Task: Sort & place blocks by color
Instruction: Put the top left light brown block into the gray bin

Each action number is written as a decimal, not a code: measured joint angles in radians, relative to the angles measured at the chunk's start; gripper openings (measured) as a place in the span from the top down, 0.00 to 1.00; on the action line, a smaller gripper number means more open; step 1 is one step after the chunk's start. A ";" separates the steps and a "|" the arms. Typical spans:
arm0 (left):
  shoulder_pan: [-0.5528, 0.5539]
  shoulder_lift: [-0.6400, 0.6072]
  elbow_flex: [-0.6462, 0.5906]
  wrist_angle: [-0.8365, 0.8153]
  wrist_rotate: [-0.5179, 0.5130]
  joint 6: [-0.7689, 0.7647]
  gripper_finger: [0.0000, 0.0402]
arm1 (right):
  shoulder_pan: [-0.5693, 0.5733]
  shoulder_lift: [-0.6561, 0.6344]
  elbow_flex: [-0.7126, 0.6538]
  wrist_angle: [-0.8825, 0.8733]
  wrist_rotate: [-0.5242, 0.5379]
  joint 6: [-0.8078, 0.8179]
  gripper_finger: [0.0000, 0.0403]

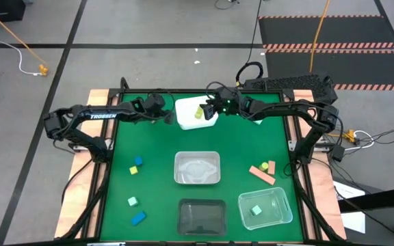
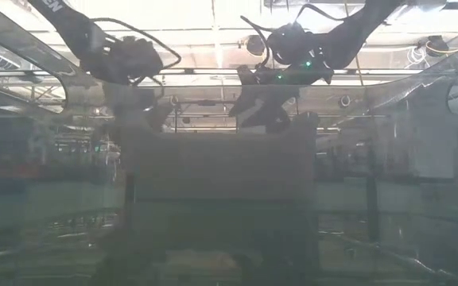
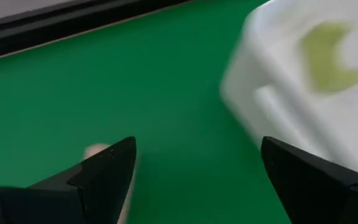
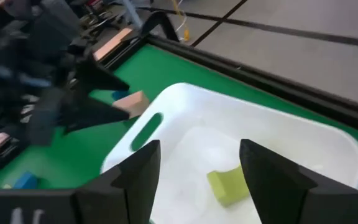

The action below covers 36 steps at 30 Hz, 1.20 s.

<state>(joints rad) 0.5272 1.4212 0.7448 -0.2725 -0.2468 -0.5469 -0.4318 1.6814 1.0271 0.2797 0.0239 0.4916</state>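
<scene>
**Operator:** Right gripper [image 4: 194, 171] is hanging over the white tub [image 1: 187, 116] at the table's far edge, fingers parted and holding nothing. I am reading the yellow-green block [image 4: 227, 183] lying in the tub beneath it as about to be picked up, which would explain the hover directly overhead.

**Trainee:** And the left gripper [image 3: 194, 177]?

**Operator:** It is moving beside the same tub, fingers wide apart, empty; I judge it clear of the pickup.

**Trainee:** What is remaining?

**Operator:** On the mat, from overhead, I am counting two blue blocks [image 1: 138, 218], one yellow block [image 1: 133, 169], two mint blocks [image 1: 133, 201] and two salmon blocks [image 1: 261, 174]. One more mint block [image 1: 256, 211] is sitting in the clear tub [image 1: 279, 217]. Four tubs in all: white, two clear, one dark tub [image 1: 201, 216].
</scene>
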 joint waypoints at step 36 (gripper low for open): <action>0.044 0.227 -0.004 -0.092 -0.037 -0.050 0.27 | -0.019 0.000 0.000 -0.003 -0.003 -0.007 0.48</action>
<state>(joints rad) 0.5712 1.6477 0.7405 -0.3641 -0.2843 -0.5968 -0.4507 1.6814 1.0271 0.2765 0.0204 0.4846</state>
